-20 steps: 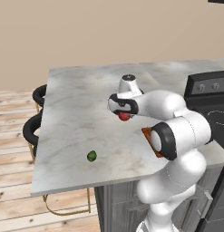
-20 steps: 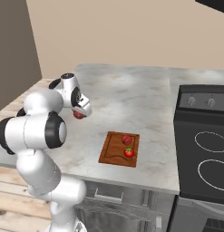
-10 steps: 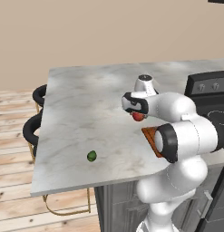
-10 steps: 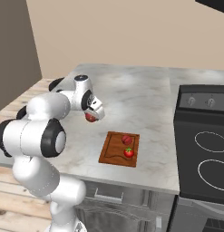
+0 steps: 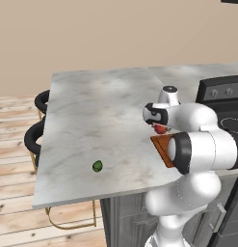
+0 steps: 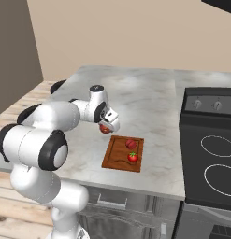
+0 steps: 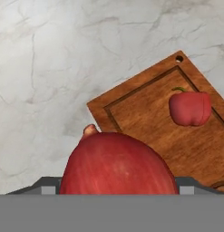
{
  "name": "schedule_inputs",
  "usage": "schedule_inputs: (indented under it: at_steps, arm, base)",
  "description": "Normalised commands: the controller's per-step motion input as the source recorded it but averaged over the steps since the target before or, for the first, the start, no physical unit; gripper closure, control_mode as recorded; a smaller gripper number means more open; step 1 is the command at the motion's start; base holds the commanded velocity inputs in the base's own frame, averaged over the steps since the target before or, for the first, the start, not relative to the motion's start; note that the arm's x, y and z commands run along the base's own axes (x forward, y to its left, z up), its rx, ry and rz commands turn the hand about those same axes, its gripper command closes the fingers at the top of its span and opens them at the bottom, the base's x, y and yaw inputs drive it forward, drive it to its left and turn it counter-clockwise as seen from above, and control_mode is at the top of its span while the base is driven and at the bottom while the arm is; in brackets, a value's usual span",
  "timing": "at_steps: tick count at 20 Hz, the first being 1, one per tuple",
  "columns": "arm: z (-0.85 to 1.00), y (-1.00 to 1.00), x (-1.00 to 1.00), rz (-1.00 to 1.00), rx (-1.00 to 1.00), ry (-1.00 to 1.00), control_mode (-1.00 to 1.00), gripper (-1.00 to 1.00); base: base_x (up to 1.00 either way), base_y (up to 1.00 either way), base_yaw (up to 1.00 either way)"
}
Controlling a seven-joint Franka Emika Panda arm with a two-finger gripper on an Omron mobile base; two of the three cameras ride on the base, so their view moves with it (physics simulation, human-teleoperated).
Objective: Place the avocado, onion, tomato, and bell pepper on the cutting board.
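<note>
My hand (image 6: pixel 107 126) is clenched around the red onion (image 7: pixel 118 163), hanging just off the far left corner of the cutting board (image 6: pixel 118 156). The bell pepper (image 7: pixel 190 108) and tomato (image 6: pixel 132 157) already sit on the board. I should carry the onion over bare wood, lower gently, then let go. The avocado (image 5: pixel 97 166) lies well apart on the desk (image 5: pixel 101 111).
</note>
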Motion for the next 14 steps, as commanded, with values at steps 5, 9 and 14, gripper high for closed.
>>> schedule_inputs:
  at_steps: [5, 9, 14]
  arm:
    - [-0.35, -0.45, -0.05, -0.01, 0.0, -0.01, -1.0, 1.0]
    - [-0.26, -0.15, 0.04, 0.0, 0.0, -0.03, -1.0, 1.0]
    - [-0.21, 0.0, 0.03, 0.0, 0.0, -0.04, -1.0, 1.0]
  base:
    - [0.0, 0.0, 0.0]
    - [0.0, 0.0, 0.0]
    - [0.0, 0.0, 0.0]
